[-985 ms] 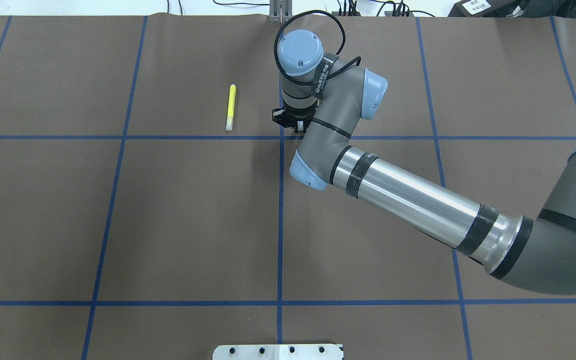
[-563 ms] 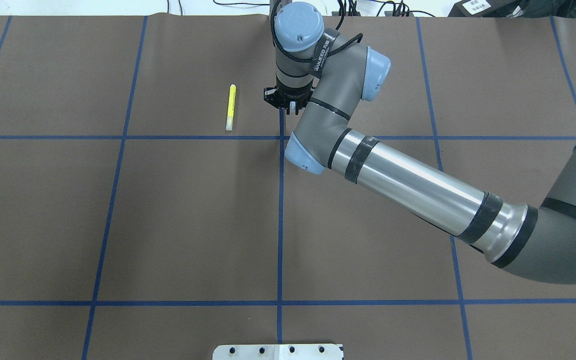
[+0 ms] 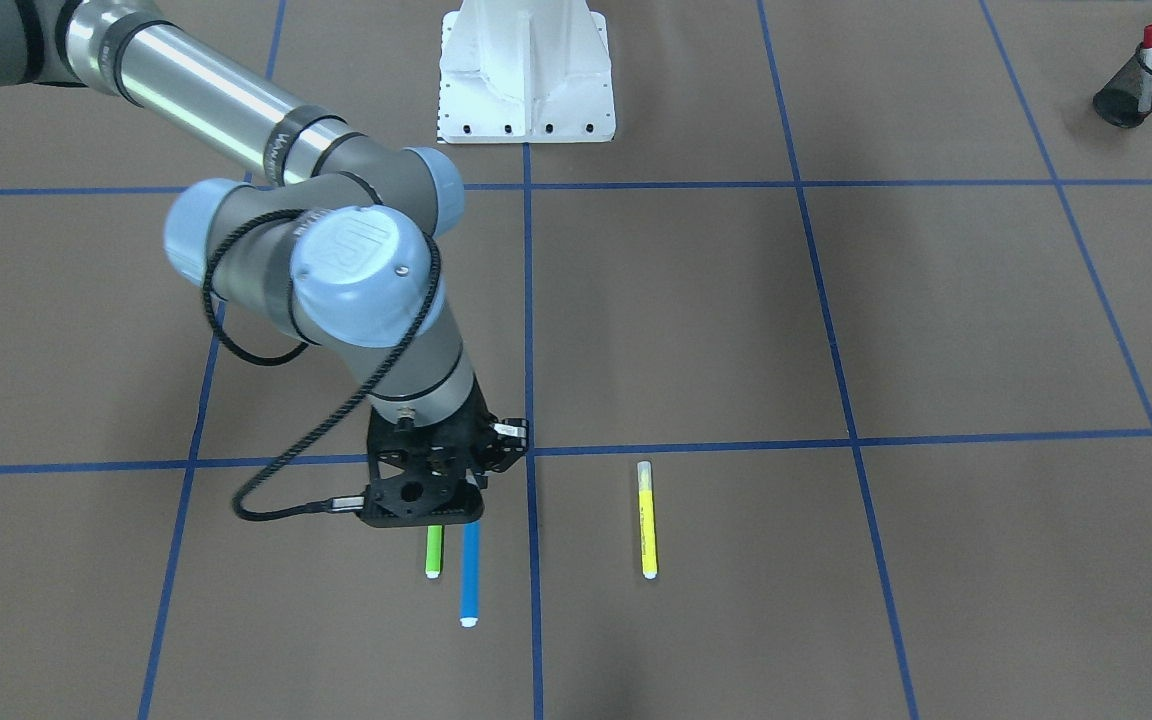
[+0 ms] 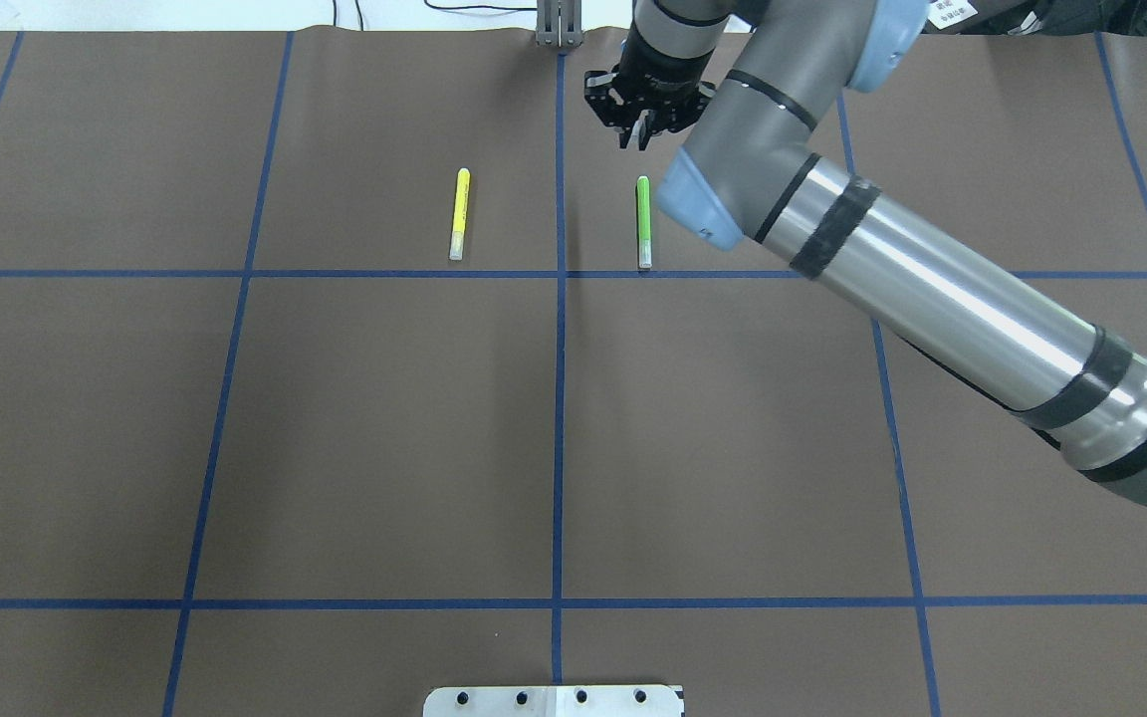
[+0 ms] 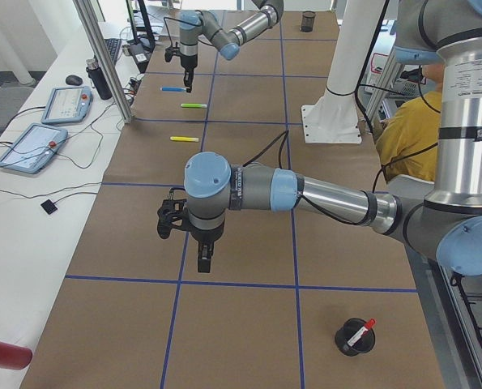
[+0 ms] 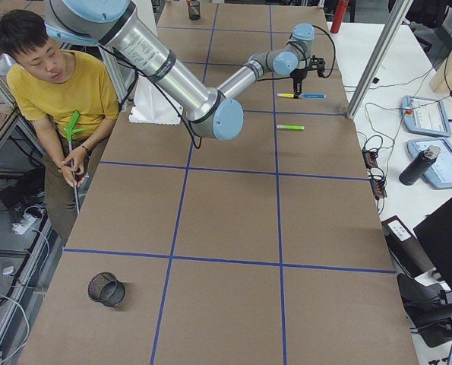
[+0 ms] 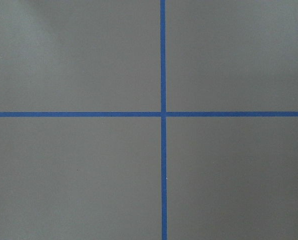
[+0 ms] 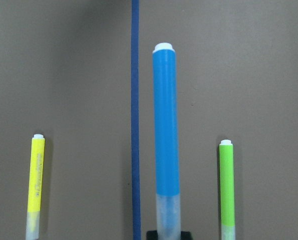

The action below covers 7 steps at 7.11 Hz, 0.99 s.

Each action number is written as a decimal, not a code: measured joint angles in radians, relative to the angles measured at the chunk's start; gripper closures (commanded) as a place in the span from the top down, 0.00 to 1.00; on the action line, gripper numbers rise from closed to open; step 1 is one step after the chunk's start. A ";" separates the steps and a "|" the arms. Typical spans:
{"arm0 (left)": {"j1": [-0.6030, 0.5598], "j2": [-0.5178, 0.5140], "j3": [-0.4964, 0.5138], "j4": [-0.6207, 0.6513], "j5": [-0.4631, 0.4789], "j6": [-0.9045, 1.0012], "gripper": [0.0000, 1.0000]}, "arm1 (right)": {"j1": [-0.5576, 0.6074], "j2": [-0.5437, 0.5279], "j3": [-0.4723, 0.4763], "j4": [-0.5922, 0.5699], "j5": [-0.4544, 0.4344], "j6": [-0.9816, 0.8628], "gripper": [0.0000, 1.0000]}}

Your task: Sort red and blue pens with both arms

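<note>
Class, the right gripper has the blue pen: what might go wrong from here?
1. The right gripper holds the blue pen at its clear cap end, with most of the barrel sticking out, so it may droop or slip.
2. The green marker lies on the table close by; lowering here might knock it.

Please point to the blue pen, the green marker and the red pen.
blue pen (image 3: 470, 575): front-facing view, middle of its blue barrel.
green marker (image 4: 644, 214): overhead view, middle of its barrel.
red pen (image 3: 1147, 66): front-facing view, its white barrel.
</note>
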 measured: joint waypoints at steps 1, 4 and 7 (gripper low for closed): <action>0.003 0.007 0.003 -0.014 0.002 0.006 1.00 | 0.041 -0.061 0.064 -0.019 0.036 -0.053 0.00; 0.012 0.060 0.010 -0.101 0.004 0.015 1.00 | 0.177 -0.253 0.201 -0.045 0.175 -0.187 0.00; 0.031 0.082 0.021 -0.110 0.011 0.015 1.00 | 0.292 -0.467 0.355 -0.070 0.269 -0.294 0.00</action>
